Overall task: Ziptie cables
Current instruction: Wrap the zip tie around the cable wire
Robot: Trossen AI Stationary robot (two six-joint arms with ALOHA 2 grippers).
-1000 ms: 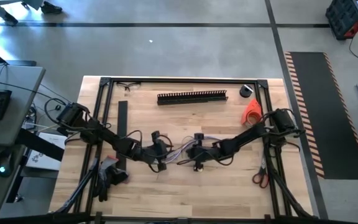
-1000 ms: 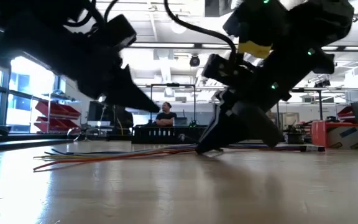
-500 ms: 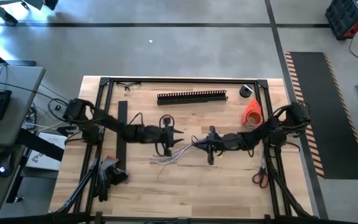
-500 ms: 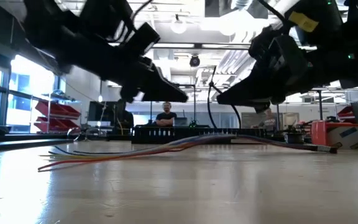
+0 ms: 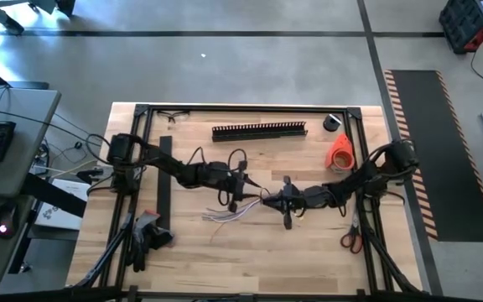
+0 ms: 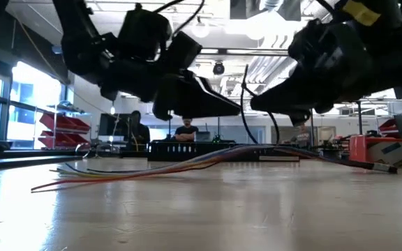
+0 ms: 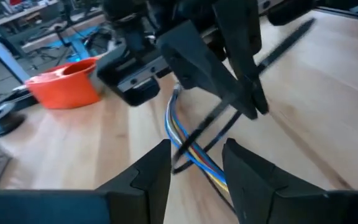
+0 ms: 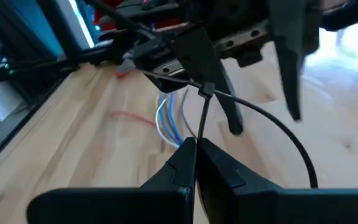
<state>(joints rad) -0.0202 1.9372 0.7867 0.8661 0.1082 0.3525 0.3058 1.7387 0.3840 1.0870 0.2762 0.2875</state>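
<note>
On a pale wooden table, the cables fan loose toward the near edge and run at mid-table beneath the right gripper, clenched on a black zip tie. The left gripper hangs released just beside. Behind stand a black slotted strip, an orange tape dispenser and a seated person in the workshop.

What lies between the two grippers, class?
In the high view, the cables run between the left gripper and right gripper; a black zip tie is there too.
</note>
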